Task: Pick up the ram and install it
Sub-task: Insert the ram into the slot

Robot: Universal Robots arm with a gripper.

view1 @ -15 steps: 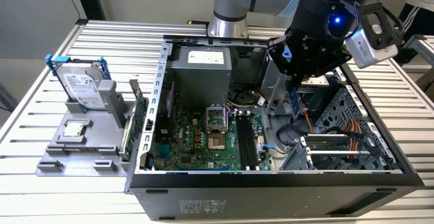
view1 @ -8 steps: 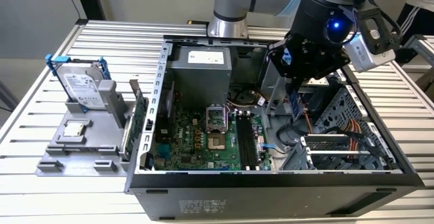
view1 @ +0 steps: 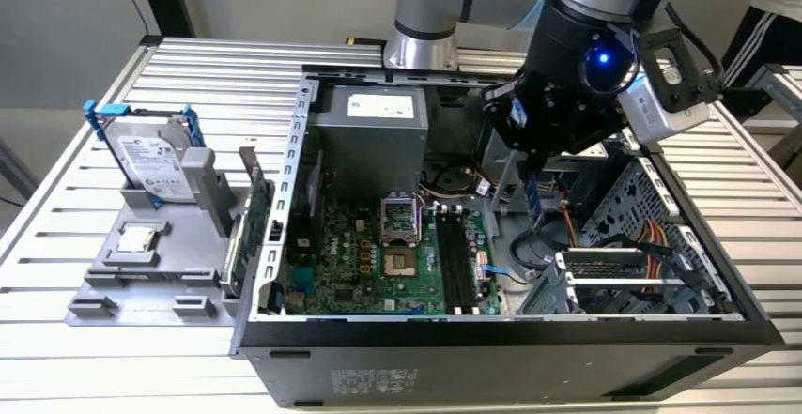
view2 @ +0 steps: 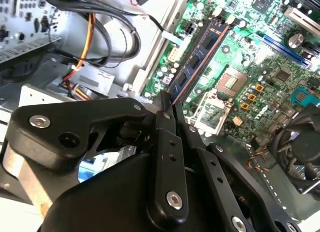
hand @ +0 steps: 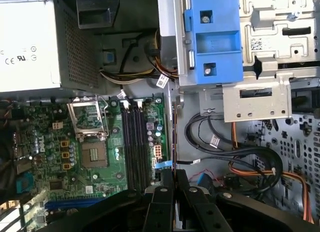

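Note:
The ram (view1: pixel 534 194) is a thin dark-blue stick hanging on edge from my gripper (view1: pixel 532 163), which is shut on its upper end. It hovers above the open computer case, to the exterior view's right of the black memory slots (view1: pixel 454 259) on the green motherboard (view1: pixel 376 264). The second wrist view shows the ram (view2: pixel 200 54) with its black chips stretching away from the fingertips (view2: pixel 165 105). In the first wrist view the ram (hand: pixel 173 127) is seen edge-on, beside the memory slots (hand: pixel 135 142), with the gripper (hand: pixel 174 174) clamped on it.
A silver hard drive (view1: pixel 153 159) in a blue frame and a green card (view1: pixel 257 219) stand on a grey fixture (view1: pixel 100 292) left of the case. Inside the case are the power supply (view1: pixel 370 118), drive cage (view1: pixel 626 278) and orange cables (hand: pixel 260 172). A person (view1: pixel 767 22) stands at the back right.

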